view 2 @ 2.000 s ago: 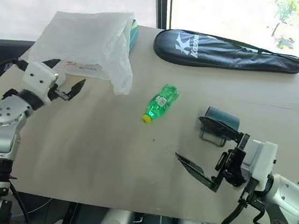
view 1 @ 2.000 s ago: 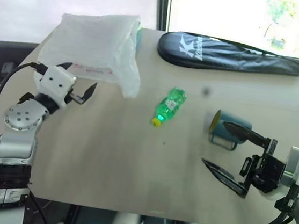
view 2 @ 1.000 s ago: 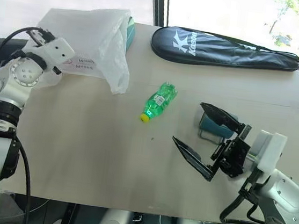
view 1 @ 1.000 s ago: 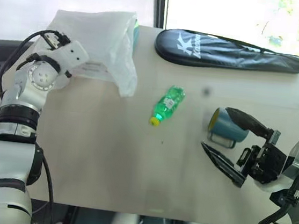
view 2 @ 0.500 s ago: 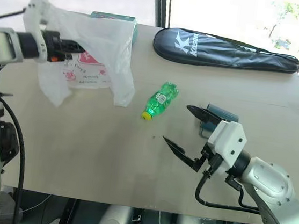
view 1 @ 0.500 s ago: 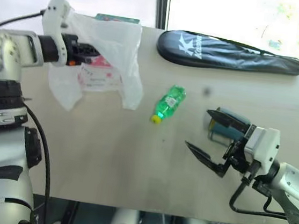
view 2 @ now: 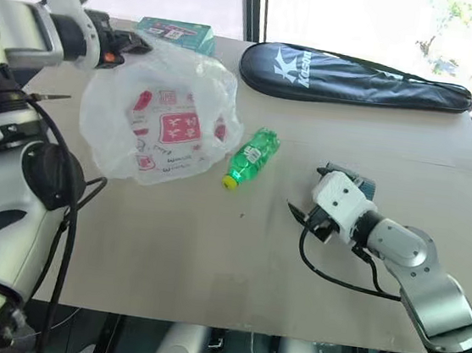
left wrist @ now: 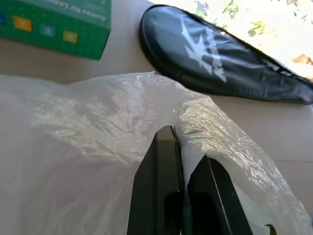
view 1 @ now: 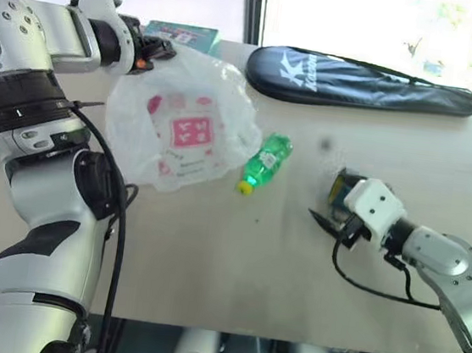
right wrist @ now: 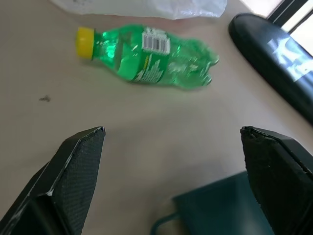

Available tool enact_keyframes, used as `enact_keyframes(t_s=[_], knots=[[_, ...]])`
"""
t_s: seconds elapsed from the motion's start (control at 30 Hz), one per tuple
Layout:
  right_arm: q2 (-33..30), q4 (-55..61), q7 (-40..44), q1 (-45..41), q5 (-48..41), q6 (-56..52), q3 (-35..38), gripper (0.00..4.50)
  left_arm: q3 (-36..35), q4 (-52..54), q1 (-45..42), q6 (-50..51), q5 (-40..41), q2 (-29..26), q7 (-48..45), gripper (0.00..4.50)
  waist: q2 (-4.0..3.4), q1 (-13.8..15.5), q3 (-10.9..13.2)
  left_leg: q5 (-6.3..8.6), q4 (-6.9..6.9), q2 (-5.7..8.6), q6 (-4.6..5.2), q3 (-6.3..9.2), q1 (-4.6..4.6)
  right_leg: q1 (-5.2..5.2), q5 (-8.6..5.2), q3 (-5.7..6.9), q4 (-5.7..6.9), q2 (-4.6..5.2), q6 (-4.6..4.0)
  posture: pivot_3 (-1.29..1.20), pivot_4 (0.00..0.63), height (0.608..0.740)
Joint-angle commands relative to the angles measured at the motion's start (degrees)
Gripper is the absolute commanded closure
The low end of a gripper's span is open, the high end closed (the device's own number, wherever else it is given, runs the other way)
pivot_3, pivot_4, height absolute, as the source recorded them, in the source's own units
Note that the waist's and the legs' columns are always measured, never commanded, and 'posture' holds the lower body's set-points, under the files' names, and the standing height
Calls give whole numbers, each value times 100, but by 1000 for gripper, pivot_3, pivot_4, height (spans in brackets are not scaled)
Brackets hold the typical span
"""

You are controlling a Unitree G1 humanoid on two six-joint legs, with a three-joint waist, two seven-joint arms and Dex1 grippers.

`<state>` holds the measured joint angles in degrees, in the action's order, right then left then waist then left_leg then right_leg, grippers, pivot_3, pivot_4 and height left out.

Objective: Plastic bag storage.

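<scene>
The plastic bag [view 1: 186,128], thin, white and crinkly with red print, hangs spread over the table's far left part. My left gripper [view 1: 153,45] holds it raised by its top edge. In the left wrist view that gripper [left wrist: 183,147] is shut on a fold of the bag [left wrist: 88,147]. My right gripper [right wrist: 172,129] stands open low over the table, pointing toward a green bottle [right wrist: 151,56]. The bottle [view 1: 265,163] lies just right of the bag. A teal mug [right wrist: 220,208] sits near the base of the right gripper's fingers [right wrist: 73,171], apart from them.
A long black racket case [view 1: 366,82] lies along the table's far edge. A green box [view 1: 180,32] sits at the far left behind the bag. The beige table [view 1: 209,259] has bare room in its near half.
My left arm has swung the bag up and rightward, and it now spreads out beside the bottle. My right gripper has sunk and moved forward next to the mug, still open.
</scene>
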<state>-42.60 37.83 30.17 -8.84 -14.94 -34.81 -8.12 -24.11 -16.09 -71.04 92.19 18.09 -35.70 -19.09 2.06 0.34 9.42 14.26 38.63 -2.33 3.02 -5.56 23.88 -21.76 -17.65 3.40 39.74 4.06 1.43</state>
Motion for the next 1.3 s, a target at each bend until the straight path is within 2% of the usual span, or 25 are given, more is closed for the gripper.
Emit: enact_keyframes(t_s=[0.03, 0.1, 0.27, 0.4, 0.5, 0.63, 0.77, 0.87, 1.07, 1.23, 1.3], knots=[[-254, 815, 290, 325, -832, -1087, 659, 0, 1051, 1824, 1387, 13, 834, -403, -555, 4451, -10, -52, 0, 0, -13, 6, -1, -8, -10, 0, 0, -14, 2, 9, -1, 0, 150, 740], [-266, 951, 172, 387, -1024, -1664, 741, 0, 674, 2121, 1646, 31, 1549, -210, -846, 4451, 12, -28, 11, 0, -14, 0, -1, -2, -3, 0, 0, -9, -5, 9, -2, 0, 150, 740], [62, 725, -369, 139, -930, -2445, 572, 0, 523, 2174, 1658, 31, 2324, -505, -1253, 4451, 17, -9, 22, 0, 10, 3, -2, 18, -3, 11, 1, 10, 9, 15, -3, 0, 150, 740], [1049, 484, -593, -530, -1449, -2885, 716, 0, 158, 1175, 1048, -427, 1547, -428, -465, 4451, 12, -36, 23, -5, 9, 3, -10, 26, -8, 13, 1, 15, 17, 2, -2, 0, 150, 740], [1602, 99, -617, -1174, -1574, -2951, 442, 0, 106, 496, 935, -1177, 947, -468, 144, 4451, 3, -60, 20, -7, -3, 5, -12, 26, -12, 12, 1, 13, 13, -1, -2, 0, 150, 740], [2287, -891, -1146, -2126, -1047, -2787, -61, 0, 90, 171, 944, -1956, 426, -519, 669, 4451, 8, -97, 20, -7, -7, 9, -10, 17, 4, -7, 2, 8, 11, 2, -3, 0, 150, 740], [3152, -2212, -1955, -2933, -430, -2582, -171, 0, -22, 144, 996, -2330, 167, -480, 1038, 4451, 8, -111, 20, -7, -13, 8, -11, 14, 6, -10, 1, 9, 6, 4, -4, 0, 150, 740], [3920, -3389, -2743, -3638, 19, -2695, -3, 0, 2, 237, 1059, -2472, 112, -484, 1082, 4451, 8, -113, 20, -7, -17, 10, -11, 9, 7, -13, 1, 8, 4, 7, -4, 0, 150, 740], [5342, -4767, -3705, -4580, -321, -3392, 1593, 0, 107, 451, 1134, -2552, 130, -434, 998, 4451, 8, -101, 19, -8, -25, 8, -13, -5, 11, -32, 2, 9, 9, 7, -4, 0, 150, 740], [5634, -5132, -3954, -4800, -483, -3717, 1820, 0, 88, 493, 1249, -2621, 128, -366, 1010, 4451, 9, -138, 18, -7, -28, 18, -13, -11, 12, -32, 2, 11, 8, 15, -4, 0, 150, 740], [5636, -5483, -3932, -4781, -338, -3690, 1462, 0, 95, 491, 1294, -2669, 124, -332, 1010, 4451, 8, -164, 17, -8, -30, 10, -16, -13, 9, -35, 2, 9, 11, 8, -4, 0, 150, 740]])
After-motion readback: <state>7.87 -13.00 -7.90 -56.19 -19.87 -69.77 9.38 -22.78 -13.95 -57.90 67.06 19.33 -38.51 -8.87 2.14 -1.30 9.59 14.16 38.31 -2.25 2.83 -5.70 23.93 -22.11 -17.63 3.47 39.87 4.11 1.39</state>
